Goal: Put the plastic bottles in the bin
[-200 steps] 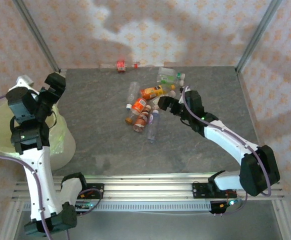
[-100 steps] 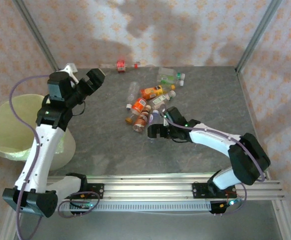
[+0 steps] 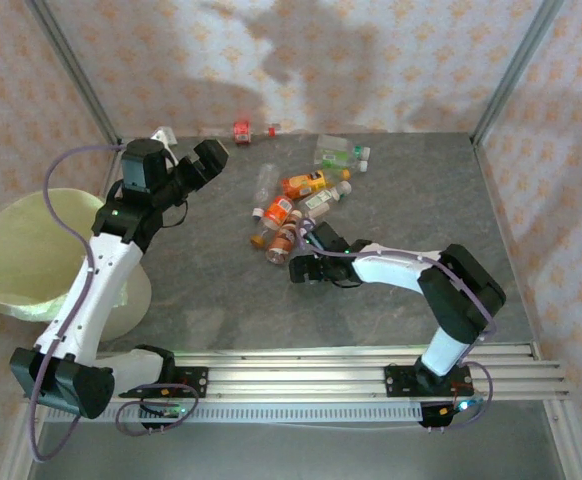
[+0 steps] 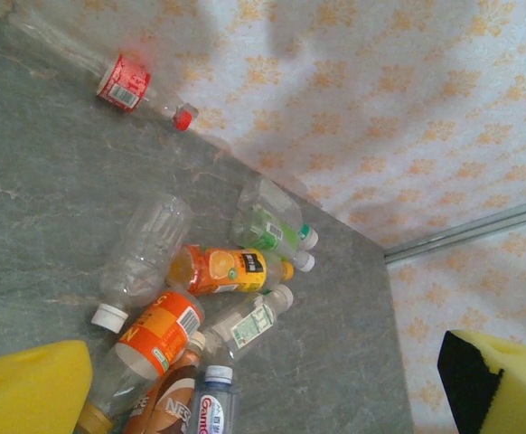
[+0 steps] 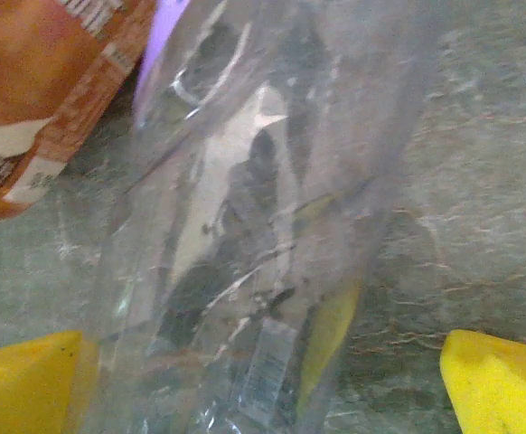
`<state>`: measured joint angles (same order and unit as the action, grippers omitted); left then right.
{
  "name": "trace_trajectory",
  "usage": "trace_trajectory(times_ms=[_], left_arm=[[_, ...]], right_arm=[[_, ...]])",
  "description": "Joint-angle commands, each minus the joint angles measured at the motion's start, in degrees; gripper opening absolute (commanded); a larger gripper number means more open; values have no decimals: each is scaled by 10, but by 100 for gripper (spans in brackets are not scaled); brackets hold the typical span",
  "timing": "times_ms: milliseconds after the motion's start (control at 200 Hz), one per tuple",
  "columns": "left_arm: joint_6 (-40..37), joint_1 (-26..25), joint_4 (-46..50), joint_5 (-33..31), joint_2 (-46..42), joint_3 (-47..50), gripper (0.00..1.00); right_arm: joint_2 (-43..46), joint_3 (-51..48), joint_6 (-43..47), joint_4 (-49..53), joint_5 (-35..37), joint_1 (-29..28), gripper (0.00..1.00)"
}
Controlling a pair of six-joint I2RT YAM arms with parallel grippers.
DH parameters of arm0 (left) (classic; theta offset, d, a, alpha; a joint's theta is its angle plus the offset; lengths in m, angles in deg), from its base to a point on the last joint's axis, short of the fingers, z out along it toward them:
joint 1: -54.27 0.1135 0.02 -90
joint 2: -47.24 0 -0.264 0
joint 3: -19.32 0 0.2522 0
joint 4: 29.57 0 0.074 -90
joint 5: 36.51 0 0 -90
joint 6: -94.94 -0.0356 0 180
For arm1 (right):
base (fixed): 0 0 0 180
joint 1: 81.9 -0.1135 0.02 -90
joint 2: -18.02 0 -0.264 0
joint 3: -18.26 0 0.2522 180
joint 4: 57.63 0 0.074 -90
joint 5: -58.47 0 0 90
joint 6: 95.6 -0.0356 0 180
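**Bottles heaped mid-table, one lying between the spread right fingers**

The plastic bottles [image 3: 289,212] lie on their sides in a loose heap near the middle of the grey table [image 3: 421,190]. From the heap, a cola-labelled bottle [image 3: 241,131] lies apart at 11 o'clock against the back wall. A green-labelled pair [image 3: 339,153] lies at 1 o'clock.

In the left wrist view an orange juice bottle [image 4: 225,269] crosses the heap. A bare clear bottle [image 4: 145,253] lies at its 9 o'clock. The brown-labelled bottle [image 4: 165,407] is cut off by the bottom edge. Overlaps make the heap's count uncertain.

At the heap's 6 o'clock the right gripper [image 3: 305,268] is down at the table, fingers spread either side of a crumpled clear bottle [image 5: 245,226]. In its wrist view one yellow pad sits right at the bottle's wall, while bare table shows between the bottle and the other pad, so the fingers are released, not clenched. The label is a blur and the cap is out of frame. From above, this bottle is mostly hidden under the gripper.

The left gripper [image 3: 214,158] hangs at the heap's 10 o'clock, pads wide apart with nothing between them.

The bin [image 3: 129,295] stands at 9 o'clock at the table's left edge, well apart from the heap. The left arm [image 3: 91,280] crosses it, the frame clips its rim, and its contents cannot be made out.
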<state>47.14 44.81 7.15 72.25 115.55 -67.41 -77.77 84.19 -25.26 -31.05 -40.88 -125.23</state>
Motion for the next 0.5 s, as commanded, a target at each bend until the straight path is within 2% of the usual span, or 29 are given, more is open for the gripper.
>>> trace_trajectory(times_ms=[0,180,360,495], left_arm=[[0,-6,7,-16,2,-6,100],[5,-9,0,-15,21,-7,100],[3,-24,-6,-6,45,-23,100],[0,-40,-22,1,63,-28,100]], right_arm=[[0,13,-3,19,57,-1,91],[1,6,21,11,50,-1,74],[28,-20,33,12,79,-1,64],[76,-59,45,-24,71,-1,57]])
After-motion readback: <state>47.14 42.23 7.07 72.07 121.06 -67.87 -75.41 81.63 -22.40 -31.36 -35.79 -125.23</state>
